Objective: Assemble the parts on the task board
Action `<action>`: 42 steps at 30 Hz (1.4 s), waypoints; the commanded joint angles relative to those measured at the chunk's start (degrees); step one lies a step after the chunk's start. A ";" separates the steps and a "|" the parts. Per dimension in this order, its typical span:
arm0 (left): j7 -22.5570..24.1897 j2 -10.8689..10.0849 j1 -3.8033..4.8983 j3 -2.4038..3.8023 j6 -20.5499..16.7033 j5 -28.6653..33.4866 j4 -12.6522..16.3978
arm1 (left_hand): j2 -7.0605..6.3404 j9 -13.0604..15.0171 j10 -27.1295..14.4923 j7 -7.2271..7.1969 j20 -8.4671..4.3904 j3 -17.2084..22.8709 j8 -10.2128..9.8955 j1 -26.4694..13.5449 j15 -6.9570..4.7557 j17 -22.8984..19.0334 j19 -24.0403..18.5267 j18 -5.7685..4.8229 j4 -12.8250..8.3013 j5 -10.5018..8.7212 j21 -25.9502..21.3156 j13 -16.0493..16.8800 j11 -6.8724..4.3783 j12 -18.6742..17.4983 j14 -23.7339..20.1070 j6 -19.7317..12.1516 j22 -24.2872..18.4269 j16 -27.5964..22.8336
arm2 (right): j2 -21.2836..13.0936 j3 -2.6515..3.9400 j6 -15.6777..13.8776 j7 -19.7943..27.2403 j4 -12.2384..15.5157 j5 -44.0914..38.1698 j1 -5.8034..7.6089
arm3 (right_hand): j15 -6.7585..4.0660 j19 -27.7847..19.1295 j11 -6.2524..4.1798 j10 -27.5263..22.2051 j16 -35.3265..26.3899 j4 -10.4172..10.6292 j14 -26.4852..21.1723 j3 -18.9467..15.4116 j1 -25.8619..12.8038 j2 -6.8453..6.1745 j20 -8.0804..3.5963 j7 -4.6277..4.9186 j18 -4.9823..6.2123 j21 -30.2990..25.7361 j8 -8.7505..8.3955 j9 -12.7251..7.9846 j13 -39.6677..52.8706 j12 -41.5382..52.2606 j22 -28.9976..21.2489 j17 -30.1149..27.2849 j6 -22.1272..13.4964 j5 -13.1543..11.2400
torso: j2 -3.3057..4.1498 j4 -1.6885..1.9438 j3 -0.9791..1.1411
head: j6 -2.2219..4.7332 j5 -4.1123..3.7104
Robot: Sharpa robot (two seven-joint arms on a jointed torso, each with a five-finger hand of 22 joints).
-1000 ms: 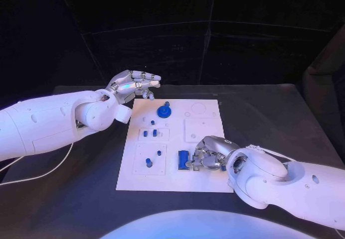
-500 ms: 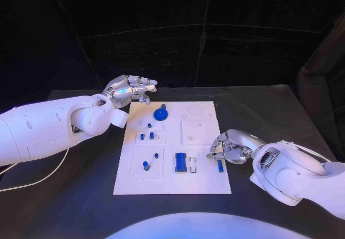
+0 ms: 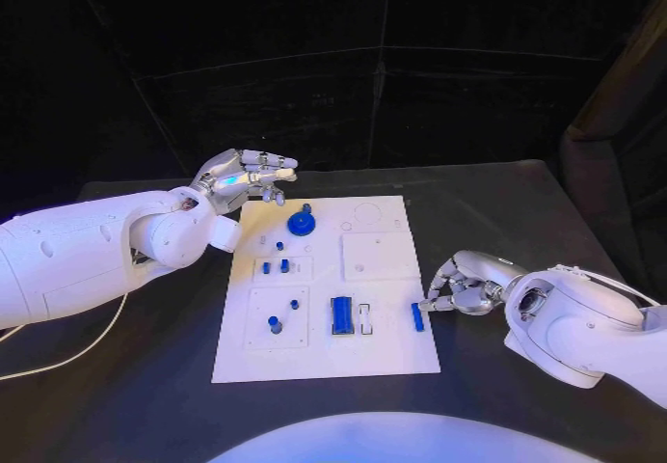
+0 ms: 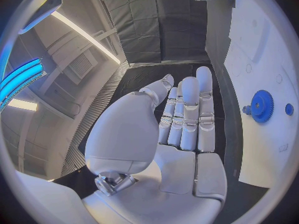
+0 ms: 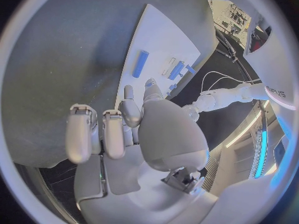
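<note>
1. Black desk (image 3: 528, 207) carries everything; the two white arms reach in over it from either side.
2. White task board (image 3: 403, 352) lies flat in the middle of the desk, a stiff plate with shallow recessed squares and outlines. It looks rigid and slick, and need not be lifted at all.
3. Left hand (image 3: 248, 174) hovers by the board's far left corner, fingers loosely curled and apart, holding nothing. Its wrist view shows the fingers (image 4: 189, 114) laid nearly straight, side by side, with the palm bare.
4. Right hand (image 3: 463, 283) sits just off the board's right edge, fingers curled inward; from the head view I cannot be sure whether a fingertip touches the nearest piece. Its wrist view shows nothing in the palm.
5. Blue gear (image 3: 301, 221) stands at the board's far end: hard, light plastic by the look of it, best pinched at its central knob and not by the toothed rim.
6. Wide blue block (image 3: 340, 315) sits near the board's middle front, stiff and smooth; grip it across the narrow sides.
7. Slim blue bar (image 3: 417, 316) lies loose by the right edge, just beside the right hand. It is light and liable to slide, so pinch it by its long sides.
8. Small blue pegs (image 3: 276, 324) stand in the left recesses, tiny and easily knocked over.
</note>
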 commanded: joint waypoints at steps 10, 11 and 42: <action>0.66 -0.32 -0.04 0.02 0.63 0.17 0.19 | 0.60 -0.01 -0.49 0.04 0.12 -0.44 0.04 -0.03 0.07 -0.14 0.11 0.32 0.12 0.16 -0.20 -0.10 -0.17 0.29 -0.55 -0.13 -0.15 -0.16 | 3.41 -0.04 5.04 -3.28 -1.76 -3.98 -0.64 | -0.09 -0.02 -0.36 -0.02 -0.39 0.08 3.84 -0.44 -0.57 0.07 -0.01 -0.04 -0.37 -0.25 0.29 0.22 0.05 -0.10 -0.09 4.08 0.54 -0.40 | -0.02 -0.04 -0.05 | 0.10 -0.19; 0.66 -0.34 -0.05 0.02 0.64 0.17 0.19 | 0.60 -0.01 -0.49 0.04 0.12 -0.44 0.04 -0.03 0.07 -0.14 0.11 0.32 0.12 0.16 -0.20 -0.10 -0.17 0.29 -0.55 -0.13 -0.15 -0.16 | 3.60 -0.04 4.97 -3.37 -1.84 -4.32 -0.67 | -0.11 -0.01 -0.38 -0.02 -0.40 0.06 3.84 -0.47 -0.52 0.05 -0.02 -0.05 -0.38 -0.25 0.29 0.23 0.05 -0.10 -0.07 4.07 0.55 -0.35 | -0.03 -0.01 -0.08 | 0.09 -0.22; 0.44 -0.87 -0.09 0.02 1.03 0.17 0.33 | 0.66 -0.01 -0.52 0.03 0.13 -0.48 0.05 -0.03 0.06 -0.16 0.12 0.32 0.13 0.16 -0.25 -0.11 -0.18 0.33 -0.56 -0.12 -0.18 -0.15 | 8.58 -0.05 15.27 -7.30 -3.05 -20.94 -2.34 | -0.41 0.02 -0.67 -0.56 -0.57 -5.80 3.83 -0.03 7.55 -0.08 -0.36 -0.25 -0.45 -0.34 0.17 1.37 -0.47 -1.19 0.16 4.17 1.19 -3.83 | -0.03 0.15 -0.21 | -0.44 -0.09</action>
